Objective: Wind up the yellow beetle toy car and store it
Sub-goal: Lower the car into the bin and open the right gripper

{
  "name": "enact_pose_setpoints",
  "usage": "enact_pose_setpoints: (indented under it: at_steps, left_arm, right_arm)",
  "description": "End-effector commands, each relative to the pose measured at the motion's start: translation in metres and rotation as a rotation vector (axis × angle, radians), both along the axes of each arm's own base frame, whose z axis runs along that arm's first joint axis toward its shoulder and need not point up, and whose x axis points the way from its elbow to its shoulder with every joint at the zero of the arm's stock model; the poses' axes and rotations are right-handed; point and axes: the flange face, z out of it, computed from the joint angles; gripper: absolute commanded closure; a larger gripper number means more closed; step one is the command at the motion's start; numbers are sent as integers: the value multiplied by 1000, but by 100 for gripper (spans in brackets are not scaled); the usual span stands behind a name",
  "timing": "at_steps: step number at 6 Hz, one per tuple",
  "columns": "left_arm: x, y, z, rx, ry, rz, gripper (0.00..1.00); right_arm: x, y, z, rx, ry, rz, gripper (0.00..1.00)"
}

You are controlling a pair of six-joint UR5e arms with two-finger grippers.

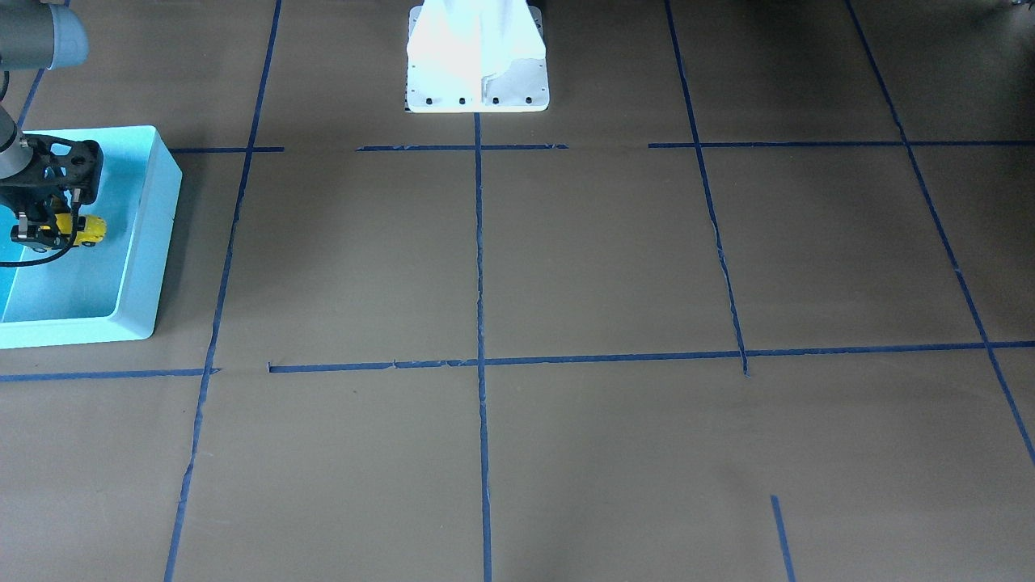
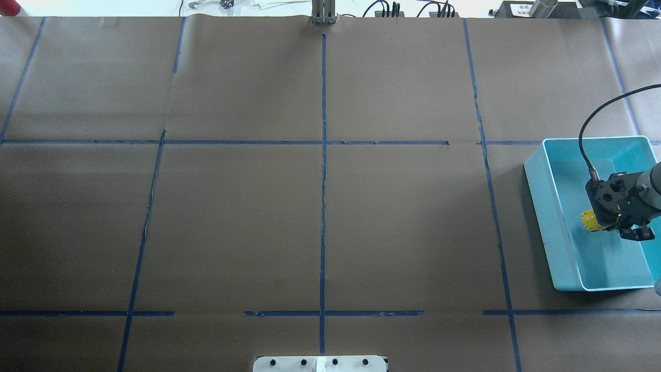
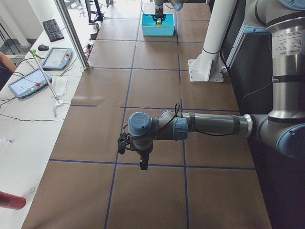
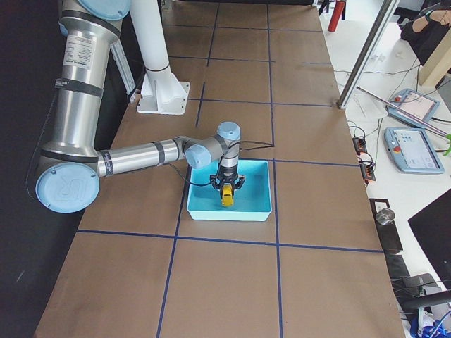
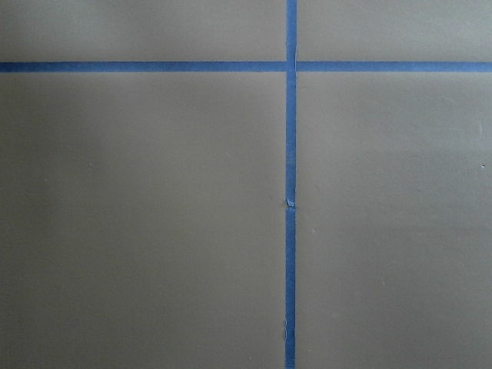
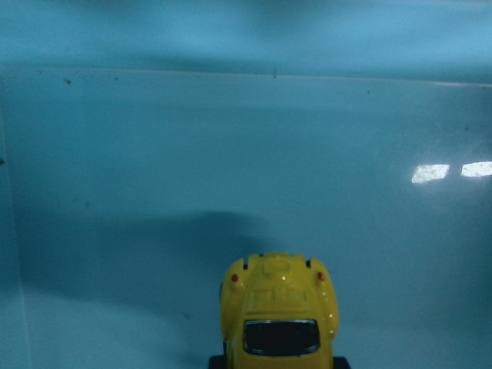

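Note:
The yellow beetle toy car (image 1: 89, 229) is held in my right gripper (image 1: 50, 232) inside the light blue bin (image 1: 149, 234), just above its floor. In the overhead view the car (image 2: 590, 221) sticks out of the gripper (image 2: 617, 227) over the bin (image 2: 547, 206). The right wrist view shows the car's rear (image 6: 279, 307) against the bin's blue floor. In the exterior right view the car (image 4: 227, 198) hangs under the gripper. My left gripper (image 3: 143, 164) shows only in the exterior left view, above bare table; I cannot tell whether it is open or shut.
Brown paper with blue tape lines (image 2: 323, 181) covers the table. The white robot base (image 1: 477, 56) stands at the robot's edge. The left wrist view shows only a tape crossing (image 5: 290, 68). Tablets and cables (image 4: 416, 148) lie beyond the far edge.

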Motion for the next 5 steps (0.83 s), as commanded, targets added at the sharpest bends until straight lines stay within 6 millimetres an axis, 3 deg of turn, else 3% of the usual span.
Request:
enact_pose_setpoints:
  at_steps: [1, 2, 3, 5]
  left_arm:
    - [0, 0, 0, 0, 0, 0, 0]
    - [0, 1, 1, -2, 0, 0, 0]
    - [0, 0, 0, 0, 0, 0, 0]
    - [0, 1, 1, -3, -1, 0, 0]
  right_arm:
    - [-4, -1, 2, -10, -7, -7, 36]
    - [-4, 0, 2, -21, -18, -12, 15]
    - [-5, 1, 0, -28, -31, -18, 0]
    - [-8, -8, -22, -36, -100, -21, 0]
